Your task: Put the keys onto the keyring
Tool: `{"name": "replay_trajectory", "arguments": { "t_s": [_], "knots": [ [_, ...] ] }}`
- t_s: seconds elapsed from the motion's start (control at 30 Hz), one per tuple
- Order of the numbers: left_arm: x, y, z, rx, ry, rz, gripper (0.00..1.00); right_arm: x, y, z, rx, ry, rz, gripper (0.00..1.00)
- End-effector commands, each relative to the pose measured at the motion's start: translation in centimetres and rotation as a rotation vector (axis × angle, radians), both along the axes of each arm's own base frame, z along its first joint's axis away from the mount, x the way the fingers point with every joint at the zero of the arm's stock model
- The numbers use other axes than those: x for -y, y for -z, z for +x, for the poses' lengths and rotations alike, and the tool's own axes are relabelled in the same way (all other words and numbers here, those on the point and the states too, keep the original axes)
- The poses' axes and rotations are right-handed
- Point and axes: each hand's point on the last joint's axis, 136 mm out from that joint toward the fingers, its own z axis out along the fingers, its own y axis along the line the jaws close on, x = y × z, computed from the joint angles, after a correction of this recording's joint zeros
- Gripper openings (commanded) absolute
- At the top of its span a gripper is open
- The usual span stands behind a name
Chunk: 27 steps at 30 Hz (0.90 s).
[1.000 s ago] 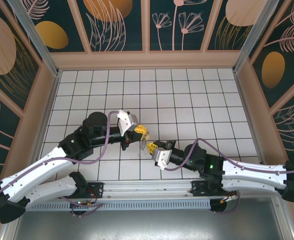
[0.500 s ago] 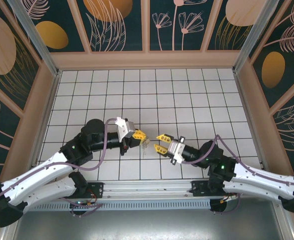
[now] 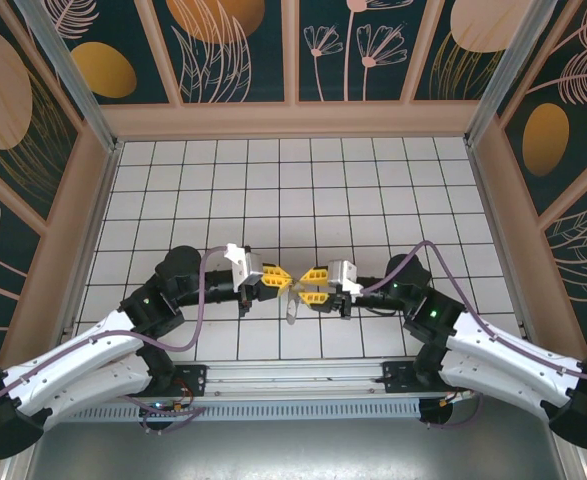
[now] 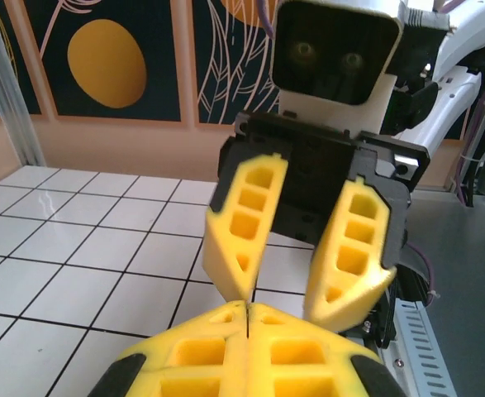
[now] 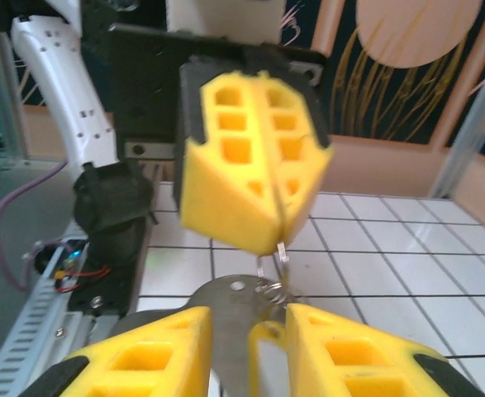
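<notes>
The key [image 5: 230, 331] appears light, thin and stiff, with slippery flats; pinch it flat-on near its holed head. It hangs from the keyring [image 5: 273, 279] between the grippers, over the table [image 3: 373, 200]. The left gripper [image 5: 277, 238] is clenched on the ring wire. The right gripper [image 4: 282, 299] stands spread astride the blade, arms meeting tip to tip.

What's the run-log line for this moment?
left gripper: shut on keyring | right gripper: open, straddling a key hanging by the keyring | pose: grippers tip to tip
</notes>
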Motion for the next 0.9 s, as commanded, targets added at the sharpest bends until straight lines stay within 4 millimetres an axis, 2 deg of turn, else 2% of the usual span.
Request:
{"name": "replay_trajectory", "arguments": {
  "t_s": [0.0, 0.43, 0.73, 0.87],
  "knots": [
    [0.0, -1.3, -0.4, 0.057, 0.022, -0.048, 0.0, 0.0, -1.8, -1.5, 0.002, -0.088, 0.038, 0.29],
    [0.1, -1.5, -1.0, 0.056, 0.06, -0.053, 0.0, 0.2, -2.3, 0.6, -0.001, 0.013, 0.081, 0.29],
    [0.1, -1.4, -1.1, 0.052, 0.066, -0.054, 0.0, -0.5, -2.1, 0.7, -0.015, -0.013, 0.087, 0.27],
    [0.2, -1.4, -1.1, 0.05, 0.07, -0.054, 0.0, -0.8, -1.7, 0.7, -0.024, -0.026, 0.076, 0.23]
  ]
}}
